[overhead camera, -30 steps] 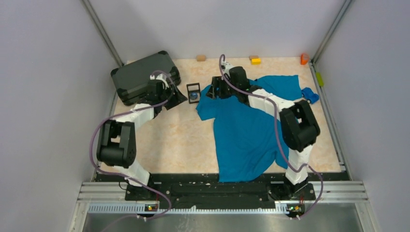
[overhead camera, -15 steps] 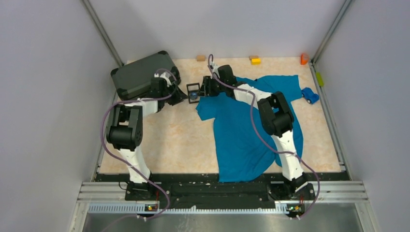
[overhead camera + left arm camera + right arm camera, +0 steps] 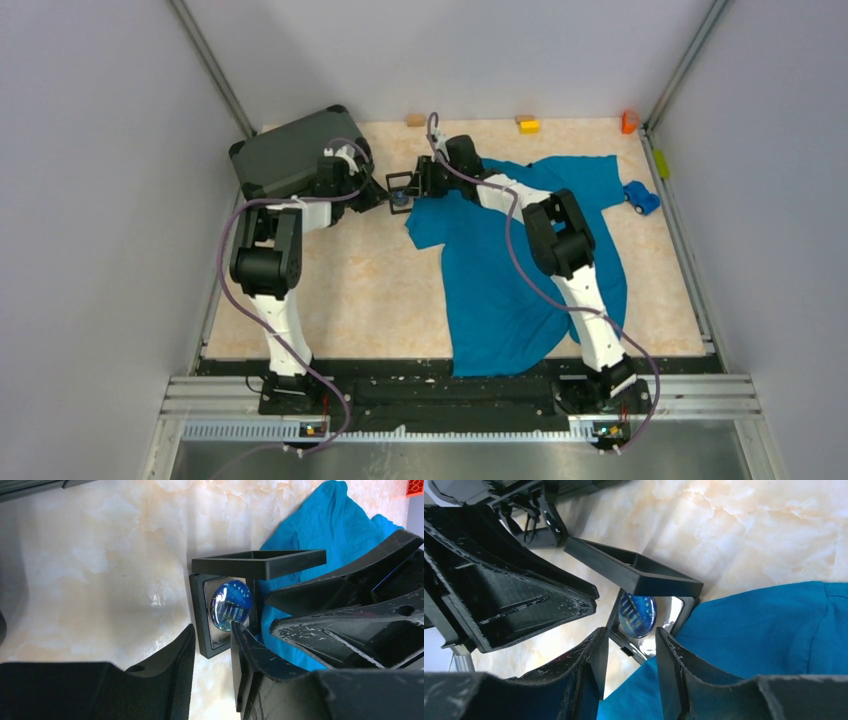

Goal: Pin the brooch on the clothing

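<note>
**Operator:** Brooch point(image 3: 231, 605), location?

**Spotter:** Item: round blue disc, lying in the base of the black frame point(image 3: 200, 610), lid raised. The frame stands on the table point(image 3: 340, 280), touching the sleeve edge of the teal T-shirt point(image 3: 510, 270).

**Operator:** Grippers, condition?

**Spotter:** Your left gripper point(image 3: 213, 630): fingers parted, the frame's lower edge between them. Your right gripper point(image 3: 631, 632): likewise parted, meeting the same frame from the shirt side. Neither holds the brooch.
</note>
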Robot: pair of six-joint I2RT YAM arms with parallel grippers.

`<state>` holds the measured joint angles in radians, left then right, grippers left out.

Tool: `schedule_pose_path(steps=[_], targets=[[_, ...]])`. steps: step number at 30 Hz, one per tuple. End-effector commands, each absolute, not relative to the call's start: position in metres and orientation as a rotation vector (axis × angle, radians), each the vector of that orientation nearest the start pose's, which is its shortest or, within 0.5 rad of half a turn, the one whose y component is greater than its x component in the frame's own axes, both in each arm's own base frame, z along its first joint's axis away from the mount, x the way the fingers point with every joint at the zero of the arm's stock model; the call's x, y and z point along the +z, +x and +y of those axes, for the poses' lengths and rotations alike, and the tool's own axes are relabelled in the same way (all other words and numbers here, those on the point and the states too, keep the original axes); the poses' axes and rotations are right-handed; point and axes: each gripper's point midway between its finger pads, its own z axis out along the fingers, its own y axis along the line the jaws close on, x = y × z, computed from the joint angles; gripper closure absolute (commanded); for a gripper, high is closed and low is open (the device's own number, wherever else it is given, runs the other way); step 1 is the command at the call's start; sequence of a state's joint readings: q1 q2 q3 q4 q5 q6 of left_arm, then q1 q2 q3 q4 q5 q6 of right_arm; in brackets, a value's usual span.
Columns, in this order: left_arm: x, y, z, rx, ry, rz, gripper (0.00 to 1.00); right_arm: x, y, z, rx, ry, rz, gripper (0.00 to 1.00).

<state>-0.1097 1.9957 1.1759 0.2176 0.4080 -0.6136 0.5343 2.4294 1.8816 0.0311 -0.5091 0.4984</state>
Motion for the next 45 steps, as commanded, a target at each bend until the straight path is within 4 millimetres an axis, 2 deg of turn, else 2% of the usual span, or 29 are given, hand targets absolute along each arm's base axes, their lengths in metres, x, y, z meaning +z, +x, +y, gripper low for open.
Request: schedule_pose_path(steps=[1,12,25,32,39,42,45], targets=[[0.076,0.510,-0.149,-0.859,-0.263,2.156,0.64,0.079,0.504,0.420,1.134,-0.376,2.142,0.59],[0.065,0.514,-0.150,-0.850,-0.265,2.188,0.68,0.073,0.512,0.423,1.096,-0.345,2.168,0.61],[0.054,0.512,-0.156,-0.841,-0.251,2.227,0.68,0.062,0.500,0.427,1.054,-0.326,2.231,0.61],[0.046,0.511,-0.158,-0.813,-0.242,2.267,0.73,0.056,0.498,0.428,1.037,-0.283,2.254,0.62],[0.040,0.510,-0.161,-0.820,-0.235,2.286,0.82,0.054,0.494,0.433,1.019,-0.283,2.263,0.65],[0.038,0.508,-0.161,-0.816,-0.233,2.293,0.84,0.063,0.493,0.433,0.988,-0.293,2.253,0.66],[0.036,0.507,-0.160,-0.811,-0.231,2.299,0.84,0.077,0.493,0.428,0.952,-0.301,2.232,0.61]])
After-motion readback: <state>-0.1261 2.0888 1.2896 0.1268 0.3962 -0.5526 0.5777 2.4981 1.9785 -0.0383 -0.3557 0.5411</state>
